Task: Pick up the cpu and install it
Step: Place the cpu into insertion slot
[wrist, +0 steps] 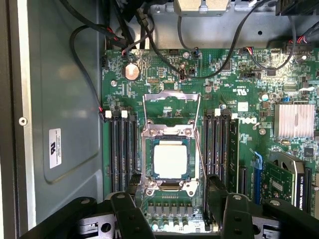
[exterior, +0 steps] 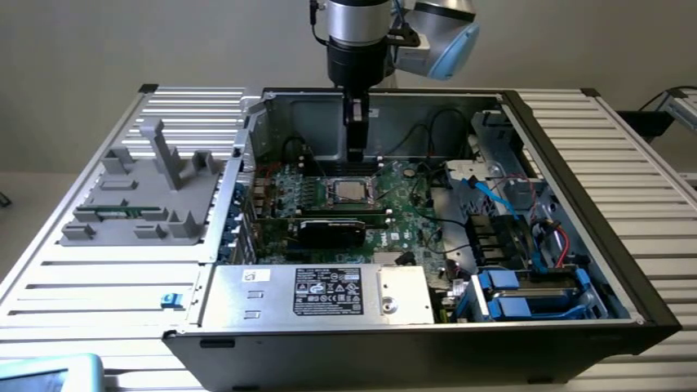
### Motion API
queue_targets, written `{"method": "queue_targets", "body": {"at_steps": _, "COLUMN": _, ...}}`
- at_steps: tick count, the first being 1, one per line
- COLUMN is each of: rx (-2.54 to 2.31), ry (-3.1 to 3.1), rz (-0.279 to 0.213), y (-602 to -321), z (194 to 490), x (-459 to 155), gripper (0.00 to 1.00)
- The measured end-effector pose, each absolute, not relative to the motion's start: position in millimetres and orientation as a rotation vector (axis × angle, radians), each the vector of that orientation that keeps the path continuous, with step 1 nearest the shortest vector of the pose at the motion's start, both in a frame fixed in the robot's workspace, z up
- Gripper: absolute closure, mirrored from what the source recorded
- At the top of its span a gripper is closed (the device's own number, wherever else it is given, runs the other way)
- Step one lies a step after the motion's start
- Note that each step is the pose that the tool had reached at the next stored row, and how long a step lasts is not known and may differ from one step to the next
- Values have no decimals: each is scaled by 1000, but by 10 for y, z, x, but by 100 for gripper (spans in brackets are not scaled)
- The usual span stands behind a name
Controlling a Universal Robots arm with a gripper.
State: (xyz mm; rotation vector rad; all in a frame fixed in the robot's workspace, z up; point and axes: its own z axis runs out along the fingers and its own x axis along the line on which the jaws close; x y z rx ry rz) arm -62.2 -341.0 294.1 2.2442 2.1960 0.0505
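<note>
Inside metal socket [wrist: 151,131]: shiny sq. cpu [wrist: 170,162].

board [wrist: 239,74] is green with black slot banks [wrist: 122,149]; the cpu [wrist: 170,160] has a pale silver-grey top and a thin dark rim, it sits in a bright silver metal frame [wrist: 172,99], and the silver heatsink [wrist: 294,120] shows fine fin stripes. In the exterior view the drive caddies [exterior: 512,294] at 4 o'clock of the cpu are blue, the fixture tray [exterior: 142,196] at 9 o'clock is plain grey, and the label [exterior: 326,291] at 6 o'clock is black with white print on a silver supply box [exterior: 403,294]. The tool [wrist: 174,199] is black, the case walls [wrist: 65,74] are steel grey, and the surface [exterior: 642,204] is off-white with ribbed slat lines.
</note>
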Motion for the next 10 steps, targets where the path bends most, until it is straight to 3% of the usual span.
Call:
{"method": "queue_targets", "body": {"at_steps": 4, "rx": 2244, "ry": 2196, "rz": 50, "y": -3410, "z": 2941, "x": -623, "gripper": 57}}
{"method": "queue_targets", "body": {"at_steps": 5, "rx": 2244, "ry": 2196, "rz": 50, "y": -3410, "z": 2941, "x": -623, "gripper": 57}}
{"method": "queue_targets", "body": {"at_steps": 7, "rx": 2244, "ry": 2196, "rz": 50, "y": -3410, "z": 2941, "x": -622, "gripper": 69}}
{"method": "queue_targets", "body": {"at_steps": 8, "rx": 2244, "ry": 2196, "rz": 50, "y": -3410, "z": 2941, "x": -623, "gripper": 69}}
{"method": "queue_targets", "body": {"at_steps": 10, "rx": 2244, "ry": 2196, "rz": 50, "y": -3410, "z": 2941, "x": -623, "gripper": 81}}
